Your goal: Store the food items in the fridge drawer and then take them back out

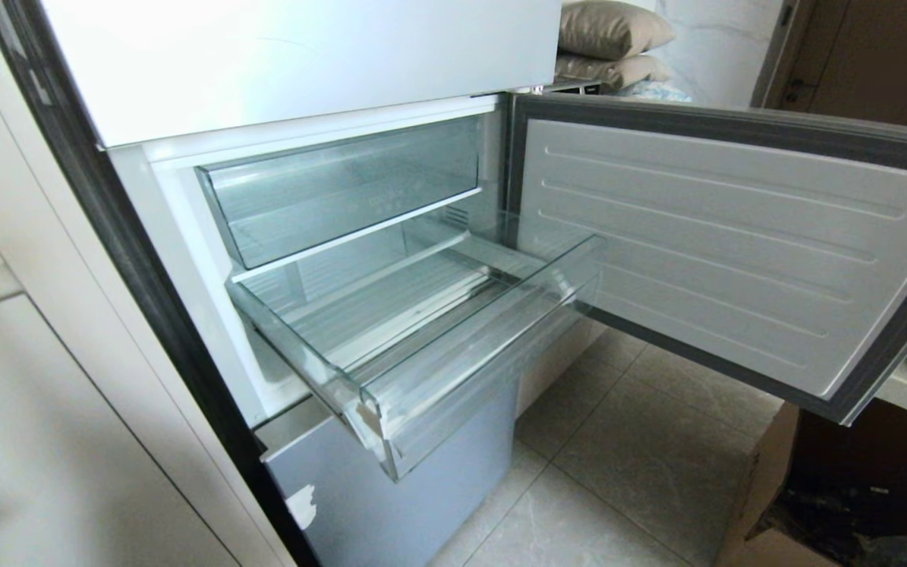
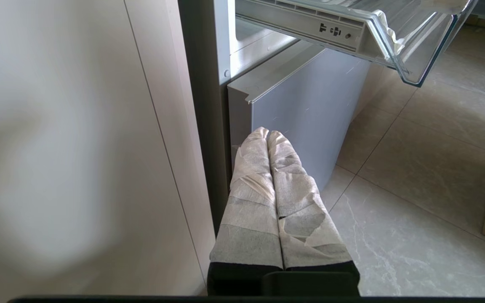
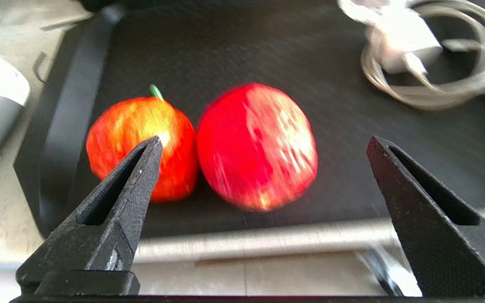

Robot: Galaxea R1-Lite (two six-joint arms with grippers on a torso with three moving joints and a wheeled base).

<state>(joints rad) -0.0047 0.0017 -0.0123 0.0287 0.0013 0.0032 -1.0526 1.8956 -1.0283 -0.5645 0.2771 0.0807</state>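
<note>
The fridge drawer [image 1: 453, 370] stands pulled out of the fridge in the head view, clear and holding nothing; its front corner [image 2: 398, 42] also shows in the left wrist view. Neither arm is in the head view. In the right wrist view the food items lie side by side, touching, on a black tray [image 3: 225, 50]: an orange-red fruit [image 3: 120, 130] with a green stem and a deeper red fruit [image 3: 257, 145]. My right gripper [image 3: 264, 141] hangs open over them, holding nothing. My left gripper [image 2: 267, 134], with taped fingers, is shut and parked low beside the fridge.
The fridge door [image 1: 737, 244] is swung wide to the right. A taller clear bin [image 1: 343, 189] sits above the drawer, a grey-blue panel [image 1: 390, 488] below it. A cardboard box [image 1: 776, 488] stands on the tiled floor. A white charger with coiled cable [image 3: 406, 46] lies on the tray.
</note>
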